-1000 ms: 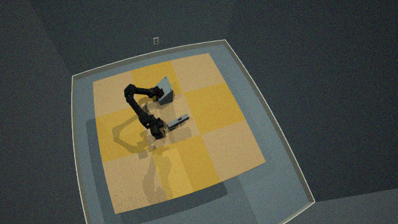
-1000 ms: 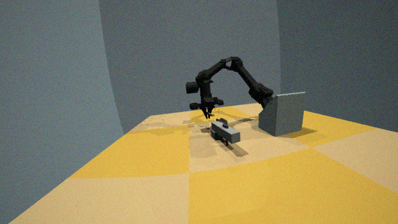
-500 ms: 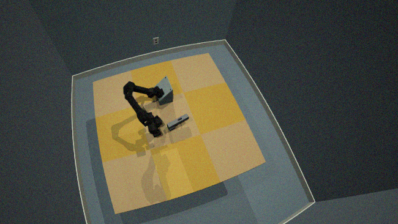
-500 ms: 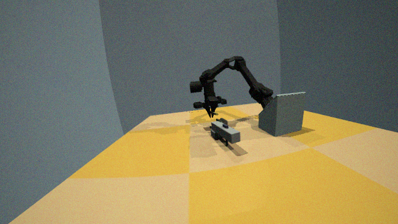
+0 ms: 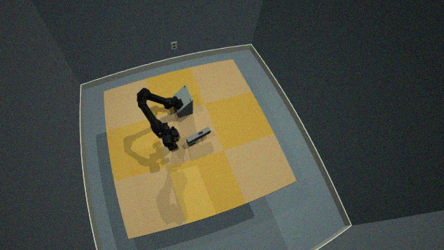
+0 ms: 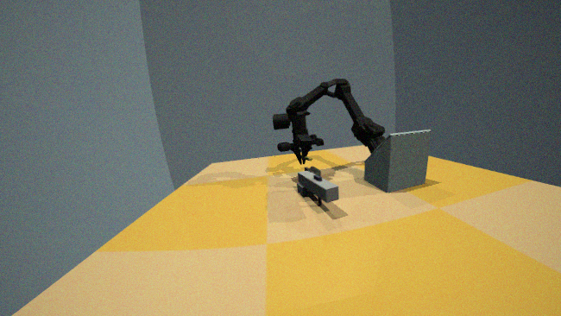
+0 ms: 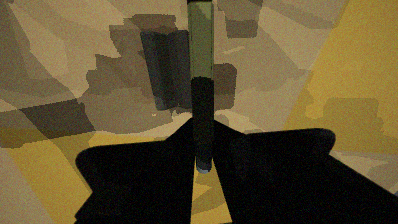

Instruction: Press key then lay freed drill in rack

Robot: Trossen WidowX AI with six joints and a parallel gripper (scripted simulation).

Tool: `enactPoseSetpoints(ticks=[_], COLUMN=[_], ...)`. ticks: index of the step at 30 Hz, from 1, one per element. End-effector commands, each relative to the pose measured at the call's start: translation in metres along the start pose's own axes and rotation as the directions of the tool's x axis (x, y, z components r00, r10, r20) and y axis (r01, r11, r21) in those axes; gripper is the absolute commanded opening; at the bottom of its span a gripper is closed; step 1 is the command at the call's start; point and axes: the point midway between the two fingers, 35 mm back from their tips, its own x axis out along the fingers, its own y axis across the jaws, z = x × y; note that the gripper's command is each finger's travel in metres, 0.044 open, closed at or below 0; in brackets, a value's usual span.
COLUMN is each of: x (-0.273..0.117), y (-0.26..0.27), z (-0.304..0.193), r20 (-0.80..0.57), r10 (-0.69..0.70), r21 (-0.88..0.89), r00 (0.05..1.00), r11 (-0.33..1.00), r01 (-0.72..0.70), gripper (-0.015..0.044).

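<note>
The pincer (image 5: 173,148) (image 6: 303,162) (image 7: 199,121) pinches a slender olive-and-black rod (image 7: 202,45) above the bench (image 5: 246,119) (image 6: 380,272) (image 7: 360,65); whether this is the drill, I cannot tell. Near it sits a grey bar-shaped block (image 5: 195,138) (image 6: 314,185) with a black knob (image 5: 201,132) (image 6: 318,177) on top. A slope-faced grey box (image 5: 185,110) (image 6: 407,160) stands by the arm (image 5: 150,114) (image 6: 356,108).

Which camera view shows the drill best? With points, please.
Wrist view: the drill (image 6: 308,159) (image 7: 202,45) shows lengthwise, its green and dark parts distinct, held in the gripper (image 5: 173,149) (image 6: 303,162) (image 7: 199,121). Exterior shows only a sliver at the fingertips; in top I cannot make it out.
</note>
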Motion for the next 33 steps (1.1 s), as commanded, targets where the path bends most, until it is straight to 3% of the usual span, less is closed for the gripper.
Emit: enactPoseSetpoints(ticks=[1,33], x=[-0.001,0.023], y=[0.007,0.025], z=[-0.001,-0.005], r20=[0.001,-0.001], r10=[0.001,0.001], r21=[-0.008,-0.008], r00=[1.0,1.0], r11=[1.0,1.0], r01=[-0.001,-0.001], gripper=[0.0,0.0])
